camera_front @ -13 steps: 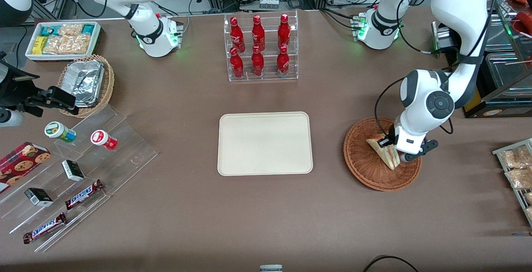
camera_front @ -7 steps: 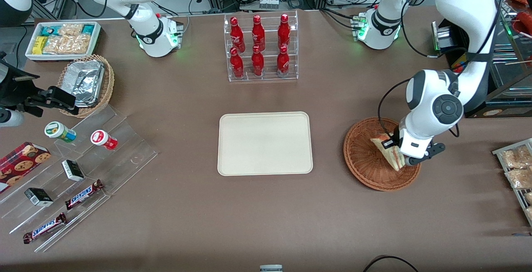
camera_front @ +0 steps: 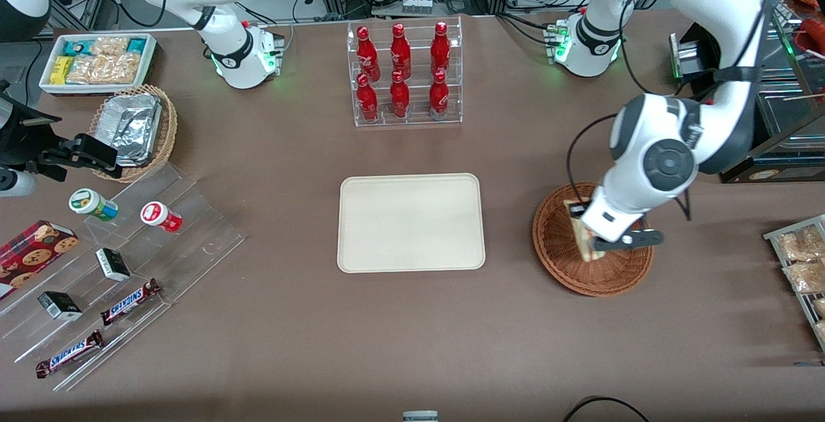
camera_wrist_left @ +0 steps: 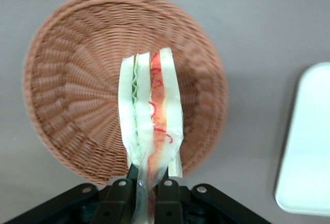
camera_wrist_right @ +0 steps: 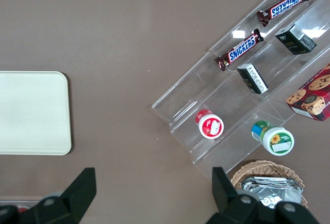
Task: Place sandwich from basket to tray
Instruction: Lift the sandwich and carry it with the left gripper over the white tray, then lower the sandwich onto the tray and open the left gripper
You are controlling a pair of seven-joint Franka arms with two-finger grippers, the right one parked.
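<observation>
The sandwich (camera_front: pixel 585 236) (camera_wrist_left: pixel 150 115), a wrapped white-bread wedge with red-orange and green filling, hangs above the round reddish-brown wicker basket (camera_front: pixel 567 264) (camera_wrist_left: pixel 67 79). My left gripper (camera_front: pixel 594 236) (camera_wrist_left: pixel 149 185) is shut on the sandwich's narrow end, its black fingers (camera_wrist_left: pixel 119 190) pressing the wrapping from both sides. The basket holds nothing else. The cream-white tray (camera_front: pixel 410 222) (camera_wrist_left: pixel 307 141) lies flat in the middle of the table, beside the basket toward the parked arm's end, with nothing on it.
A clear rack of red bottles (camera_front: pixel 403 74) stands farther from the front camera than the tray. A clear stepped shelf with snack bars and cups (camera_front: pixel 122 261) lies toward the parked arm's end. Bagged snacks on a rack (camera_front: pixel 802 261) sit at the working arm's table edge.
The left arm has risen and swung slightly toward the tray, lifting the sandwich off the basket floor and turning it more upright. The basket and tray have not moved.
</observation>
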